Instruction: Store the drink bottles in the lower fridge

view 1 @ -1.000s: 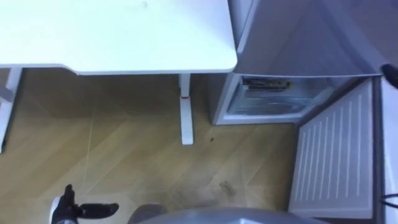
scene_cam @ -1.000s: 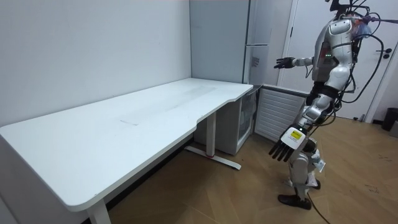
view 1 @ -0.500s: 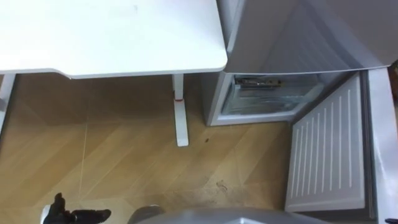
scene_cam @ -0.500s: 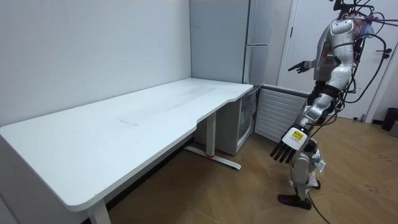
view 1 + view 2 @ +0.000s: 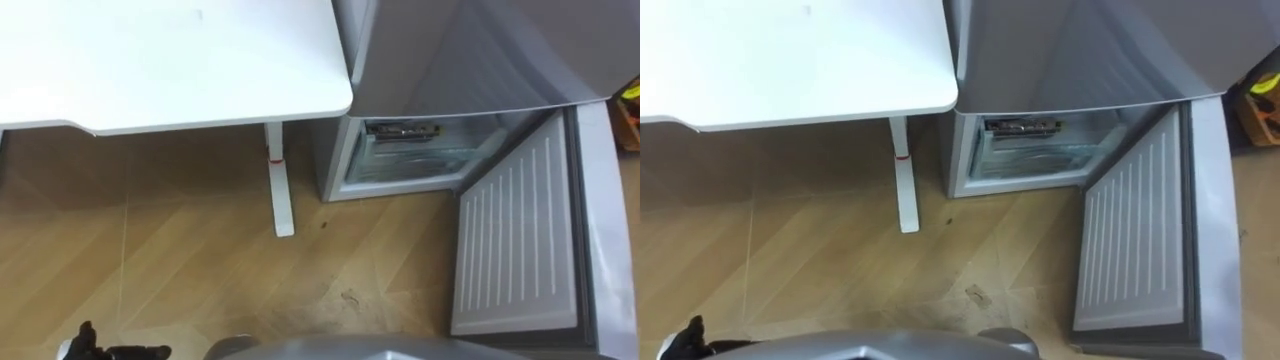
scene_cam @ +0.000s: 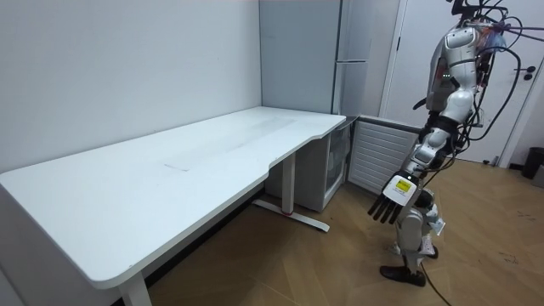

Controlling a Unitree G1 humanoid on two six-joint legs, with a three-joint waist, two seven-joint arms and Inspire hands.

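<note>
Hanging at the robot's near side in the room view, the left hand [image 6: 389,202] is seen released, with straight fingers, and nothing is held in it. The same hand is glimpsed low at the left edge of the eye views.

The main change is in the other arm. A second ago the right hand was held out, raised toward the fridge [image 5: 450,60]; since then the arm has been drawn back against the body. The right hand is now released. The eye views have also slid sideways as a whole, which is taken as a turn of the head and not as a move of the furniture. By this the fridge has been brought nearer the middle of the picture.

The lower compartment [image 5: 415,160] stands uncovered, its door [image 5: 515,240] swung wide over the wooden floor, beside the white table [image 5: 150,60]. Some dark things [image 5: 402,129] are lodged at the back of the compartment's upper shelf; whether these are the drinks cannot be told.

With the left hand unloaded and the door already open, it is judged that either the loading has been finished or a drink has yet to be fetched. The withdrawn arm suggests a step just ended.
</note>
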